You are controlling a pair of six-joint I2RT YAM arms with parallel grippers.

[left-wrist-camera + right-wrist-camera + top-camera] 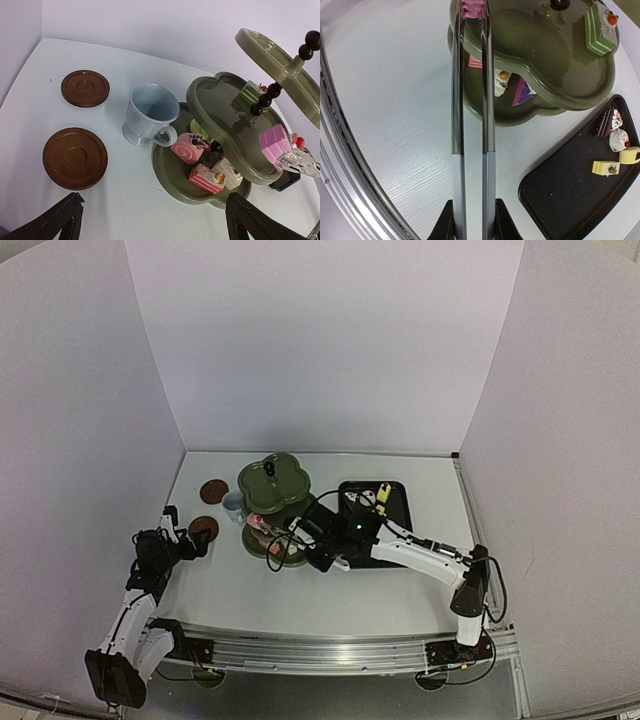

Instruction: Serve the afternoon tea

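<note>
Metal pinching pink cake: risks dropping off stand rim; tongs clamped in right gripper (left gripper gaping, empty).

3 plain white panels close in the left, back and right of the frame. A white table fills the lower middle, an aluminium rail along its near edge. Light is soft and even.

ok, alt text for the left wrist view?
Olive-green three-tier stand on the right: assorted cakes on the bottom tier, a green cake on the middle tier, tongs gripping a pink cake at its edge. Left of it: a pale blue cup and two brown coasters; the open left gripper frames the bottom.
</note>
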